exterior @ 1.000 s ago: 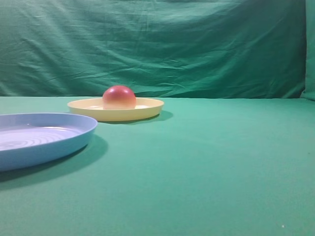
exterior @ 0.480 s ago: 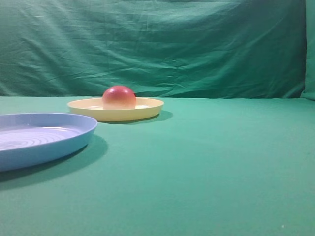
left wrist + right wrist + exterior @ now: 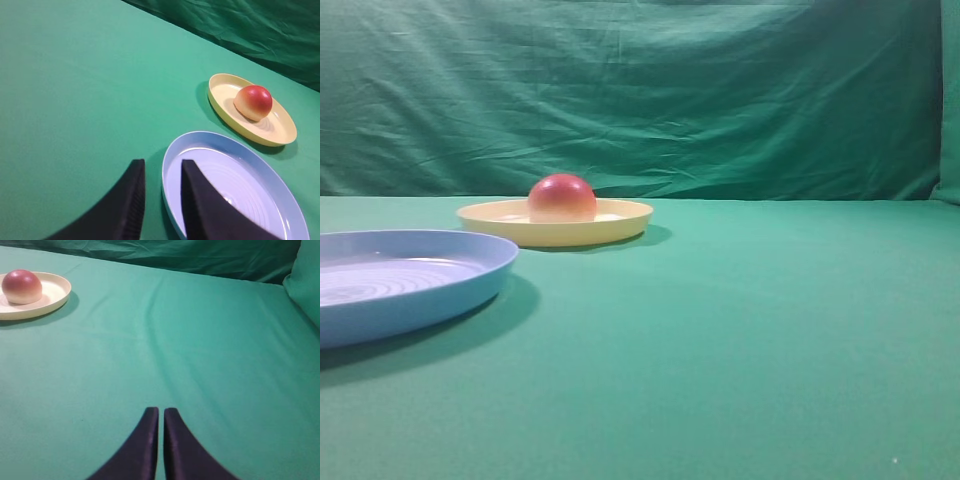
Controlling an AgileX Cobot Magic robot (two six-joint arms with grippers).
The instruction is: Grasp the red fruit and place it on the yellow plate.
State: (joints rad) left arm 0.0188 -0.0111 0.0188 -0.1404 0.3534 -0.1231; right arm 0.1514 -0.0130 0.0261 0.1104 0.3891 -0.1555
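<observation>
The red fruit (image 3: 562, 198) rests dome-up in the yellow plate (image 3: 620, 226) at the back left of the table. The left wrist view shows the same fruit (image 3: 253, 102) in the plate (image 3: 280, 135) from above, and the right wrist view has the fruit (image 3: 21, 286) and plate (image 3: 57, 299) at its far left. My left gripper (image 3: 162, 162) hovers open and empty over the near-left rim of the blue plate, well short of the fruit. My right gripper (image 3: 161, 410) is shut with nothing in it, above bare green cloth far to the right of the fruit. Neither gripper shows in the exterior view.
A large light-blue plate (image 3: 470, 283) stands at the front left, just before the yellow one; its rim (image 3: 210, 137) runs under my left fingers. Green cloth (image 3: 750, 330) covers the table and a green curtain (image 3: 720, 90) hangs behind.
</observation>
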